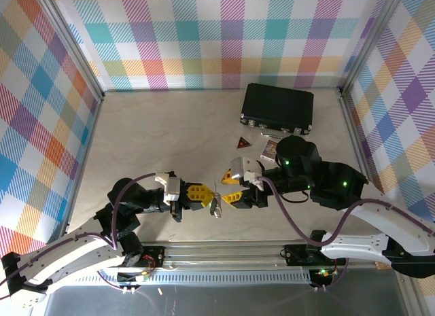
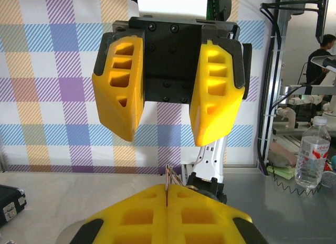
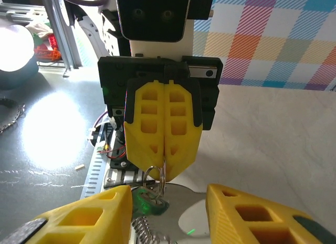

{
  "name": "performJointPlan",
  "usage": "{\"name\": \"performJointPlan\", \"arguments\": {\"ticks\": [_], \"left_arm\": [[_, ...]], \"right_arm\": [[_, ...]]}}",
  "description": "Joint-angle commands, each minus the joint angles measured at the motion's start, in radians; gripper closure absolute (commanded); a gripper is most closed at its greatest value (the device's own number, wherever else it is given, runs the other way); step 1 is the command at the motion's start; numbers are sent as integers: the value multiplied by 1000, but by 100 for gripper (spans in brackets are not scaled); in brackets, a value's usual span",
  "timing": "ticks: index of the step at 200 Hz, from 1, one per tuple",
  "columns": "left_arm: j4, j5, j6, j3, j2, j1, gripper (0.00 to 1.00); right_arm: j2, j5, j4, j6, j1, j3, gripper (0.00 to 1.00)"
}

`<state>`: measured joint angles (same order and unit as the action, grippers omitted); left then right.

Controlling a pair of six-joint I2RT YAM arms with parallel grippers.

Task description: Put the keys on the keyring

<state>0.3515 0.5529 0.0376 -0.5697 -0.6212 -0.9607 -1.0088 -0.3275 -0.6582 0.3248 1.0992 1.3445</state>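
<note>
Keyring [image 3: 154,176]: thin silvery wire loop, pinched at its top between the tips of the left fingers [image 3: 148,129], which are pressed together, and hanging straight down from them. Coiled pale silvery links [image 3: 143,228] just below the loop, cut off by the frame's lower edge. Green-headed key [image 3: 142,202] at the loop's bottom, bright green head showing, blade hidden. Seen from above, a small silvery cluster [image 1: 215,208] mid-counter toward the near edge.

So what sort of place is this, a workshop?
Most likely a robotics lab test cell: a left arm and right arm bolted at a table edge, plaid panels on aluminium framing around it, and, in the left wrist view, a person among other equipment.
</note>
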Motion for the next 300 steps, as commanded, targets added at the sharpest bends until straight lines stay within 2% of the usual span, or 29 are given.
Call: {"name": "performJointPlan", "arguments": {"ticks": [1, 125, 221, 237, 256, 278, 300], "left_arm": [[73, 10, -2, -1, 14, -3, 100], [67, 9, 9, -2, 31, -3, 100], [49, 5, 16, -3, 28, -3, 100], [-39, -16, 51, -30, 31, -3, 100], [-293, -82, 159, -114, 28, -3, 100], [-550, -138, 269, -229, -17, -3, 90], [-683, -145, 314, -299, -74, -5, 88]], "right_arm": [[4, -32, 56, -27, 1, -1, 58], [-70, -76, 13, -46, 2, -13, 74], [-111, -66, -19, -13, -1, -7, 100], [-126, -32, -81, 22, -1, 28, 100], [-161, -8, -174, 82, -1, 83, 100], [-217, 7, -294, 139, 1, 160, 100], [-273, 7, -375, 173, 5, 227, 100]]}}
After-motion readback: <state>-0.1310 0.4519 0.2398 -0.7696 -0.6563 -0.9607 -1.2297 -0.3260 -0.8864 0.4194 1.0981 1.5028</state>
